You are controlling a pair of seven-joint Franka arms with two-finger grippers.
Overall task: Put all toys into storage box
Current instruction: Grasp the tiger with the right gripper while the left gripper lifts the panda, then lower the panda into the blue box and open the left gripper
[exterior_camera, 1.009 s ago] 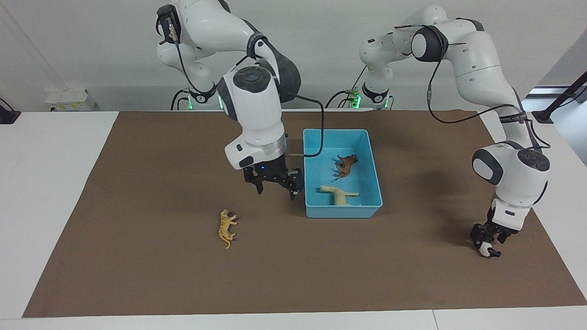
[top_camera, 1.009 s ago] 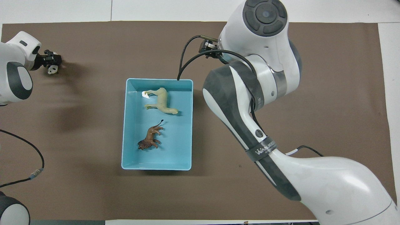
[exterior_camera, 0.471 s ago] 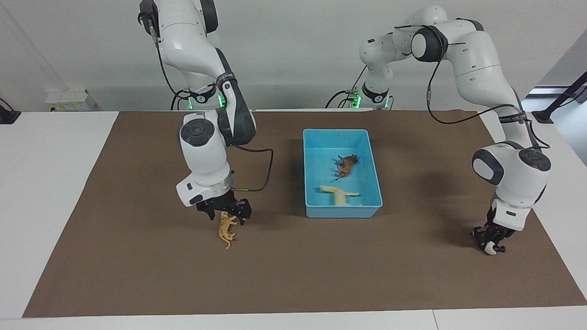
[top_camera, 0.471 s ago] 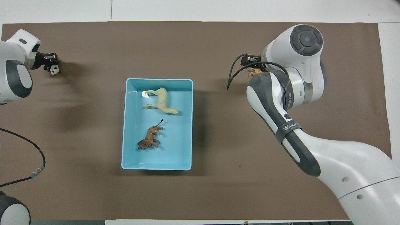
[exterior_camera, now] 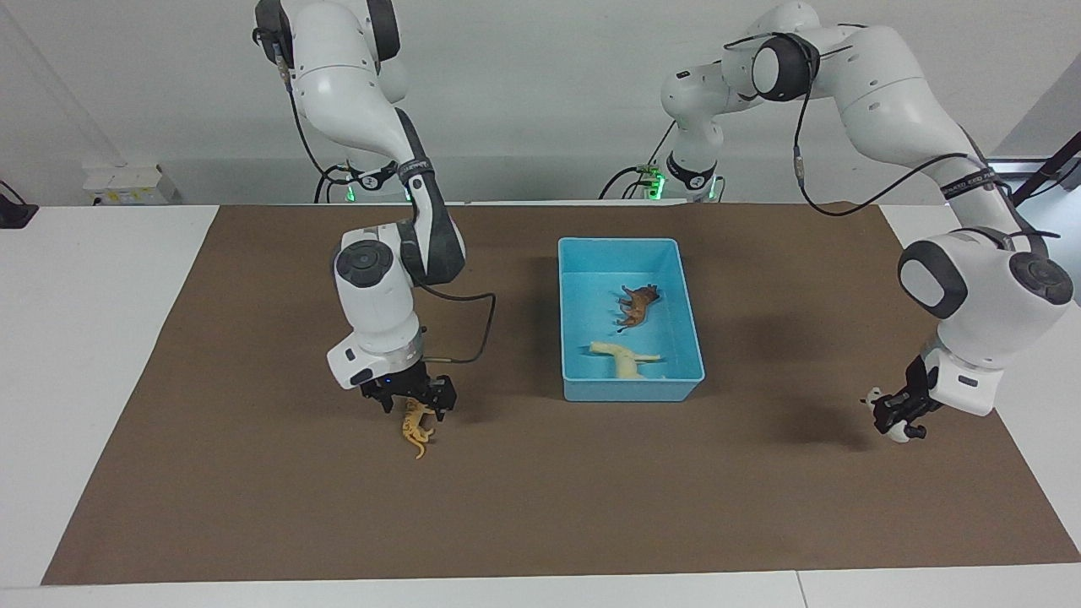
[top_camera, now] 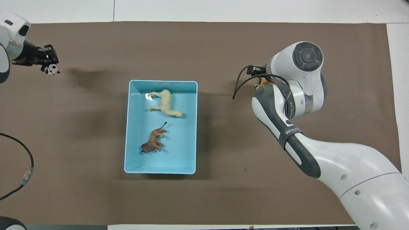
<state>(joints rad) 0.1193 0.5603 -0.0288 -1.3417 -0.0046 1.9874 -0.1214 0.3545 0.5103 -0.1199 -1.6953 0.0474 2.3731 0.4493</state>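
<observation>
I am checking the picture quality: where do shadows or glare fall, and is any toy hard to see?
Facing view: soft dark shadow on the mat beside the blue box, none hiding a toy. Overhead view: a white glare spot on the box floor by the horse; the right arm covers most of the tiger; the panda is clear.

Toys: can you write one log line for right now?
in box: horse, lion | left hand: holds panda | right hand: at tiger

"WANJEE" on right arm's band (top_camera: pixel 290 131)
</observation>
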